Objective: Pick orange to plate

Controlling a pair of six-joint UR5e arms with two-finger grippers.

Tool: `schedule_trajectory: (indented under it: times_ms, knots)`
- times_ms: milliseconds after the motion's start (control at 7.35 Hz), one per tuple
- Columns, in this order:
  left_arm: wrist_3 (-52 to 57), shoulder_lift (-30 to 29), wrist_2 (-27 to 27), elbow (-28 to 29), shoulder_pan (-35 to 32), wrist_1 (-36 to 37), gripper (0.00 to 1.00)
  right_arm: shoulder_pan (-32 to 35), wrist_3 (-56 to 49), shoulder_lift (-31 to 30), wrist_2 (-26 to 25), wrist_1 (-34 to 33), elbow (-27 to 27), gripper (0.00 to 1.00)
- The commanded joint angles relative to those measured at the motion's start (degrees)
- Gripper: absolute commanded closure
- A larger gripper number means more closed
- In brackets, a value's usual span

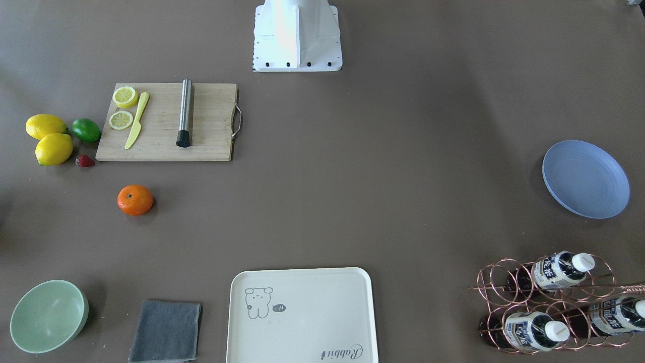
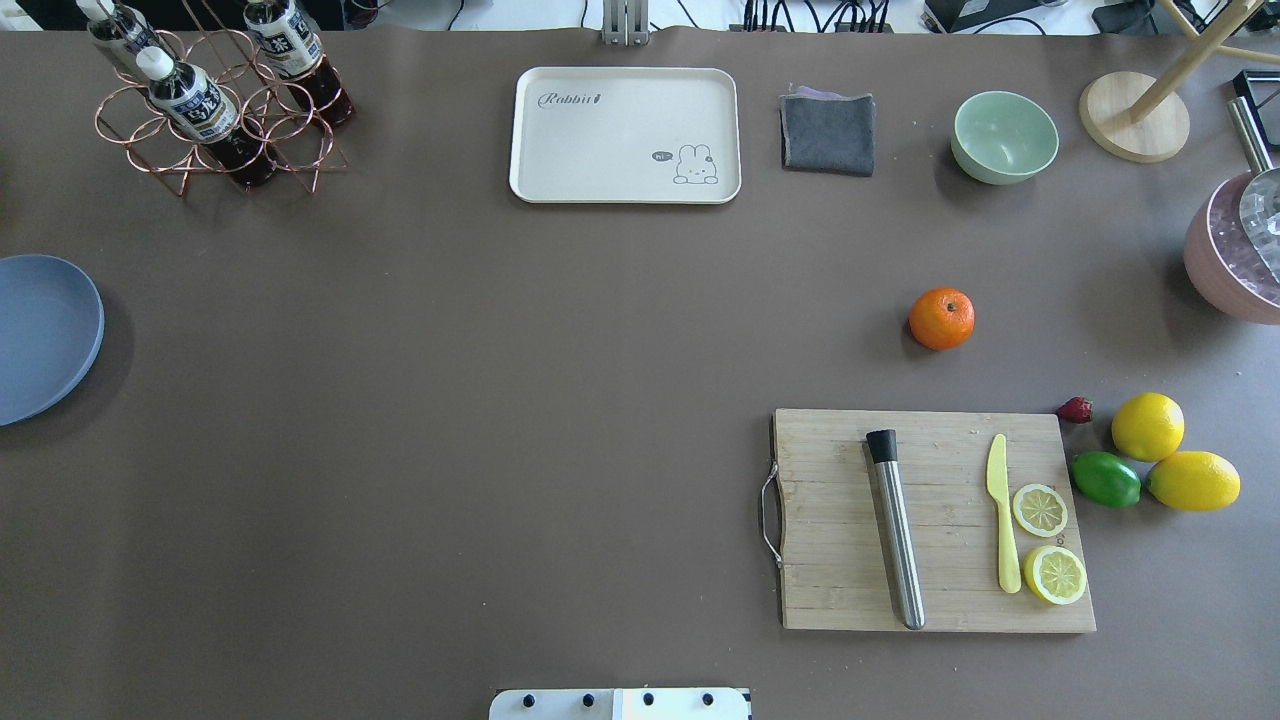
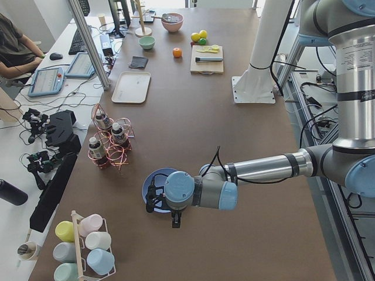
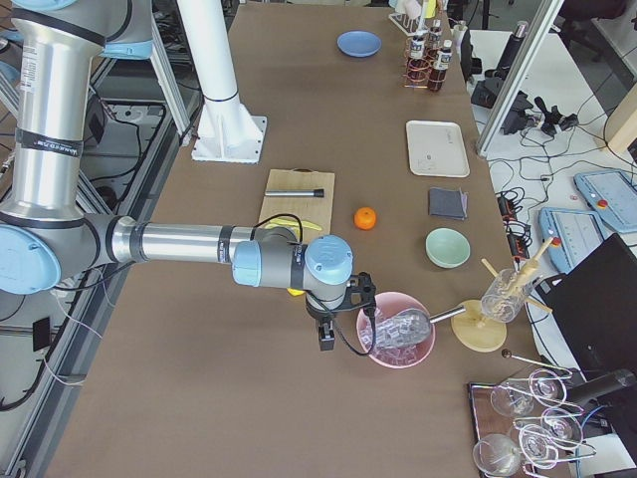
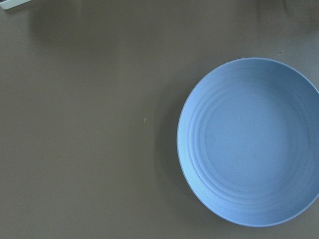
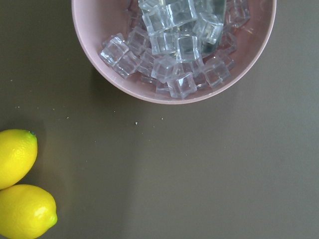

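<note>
evidently the pick is not yet begun: the orange is seen at the left of the front-facing view, below the cutting board, the empty plate at far right. the left gripper is seemingly parked at rest by the plate and the right gripper by the ice bowl, well apart from the orange; whether their fingers are spread or pressed together cannot be told.

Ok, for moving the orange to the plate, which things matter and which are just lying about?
In the job: orange, plate.
Lying about: lemons, lime, strawberry, board, knife, lemon slices, muddler, tray, cloth, green bowl, bottles, ice bowl.
</note>
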Motion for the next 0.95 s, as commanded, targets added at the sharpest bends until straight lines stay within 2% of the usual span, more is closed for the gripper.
schedule_trajectory:
  times_ms: [0, 408, 816]
  knots:
    - [0.5, 0.0, 0.1, -1.5, 0.4, -0.1, 0.02, 0.0, 0.1, 0.0, 0.0, -0.4, -0.1, 0.00]
    - [1.8, 2.5, -0.6, -4.3, 0.2, -0.3, 0.02, -0.2, 1.4, 0.1, 0.4, -0.1, 0.0, 0.00]
    - [1.4, 3.5, -0.7, -5.0, -0.5, -0.3, 0.02, -2.4, 1.2, 0.8, 4.2, 0.2, 0.0, 0.00]
